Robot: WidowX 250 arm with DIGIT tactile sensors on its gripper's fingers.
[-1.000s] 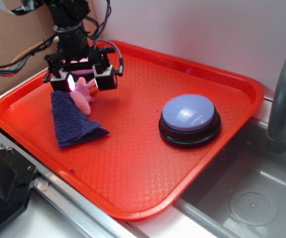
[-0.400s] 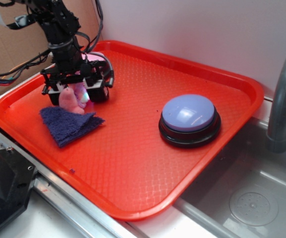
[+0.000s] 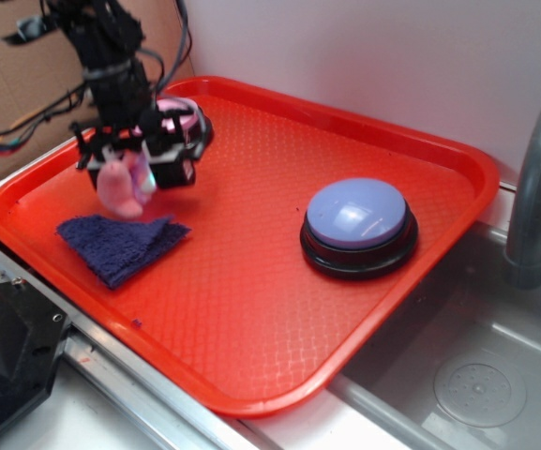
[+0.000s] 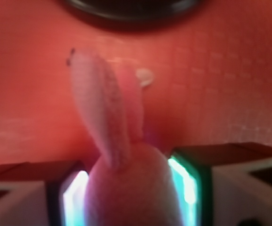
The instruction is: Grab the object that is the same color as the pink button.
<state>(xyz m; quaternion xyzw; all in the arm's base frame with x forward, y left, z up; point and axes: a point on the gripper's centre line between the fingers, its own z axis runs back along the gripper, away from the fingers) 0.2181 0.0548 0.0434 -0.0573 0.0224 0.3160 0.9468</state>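
I see my black gripper (image 3: pixel 125 169) clenched on the small pink plush toy (image 3: pixel 118 187), seemingly lifted above the crumpled dark blue towel cloth (image 3: pixel 120 246).

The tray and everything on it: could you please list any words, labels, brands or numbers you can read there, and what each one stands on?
None can be read. The red tray, the lavender-blue button, the pink button, the blue cloth, the pink plush toy and the gripper holding it show no lettering; the wrist view is too blurred to reveal any.

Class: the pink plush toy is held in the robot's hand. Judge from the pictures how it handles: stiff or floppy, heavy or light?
Probably floppy: the pink plush toy sags below the hand, and the wrist view shows a limp flap. Likely light for its size, and its fuzzy surface should resist slipping.
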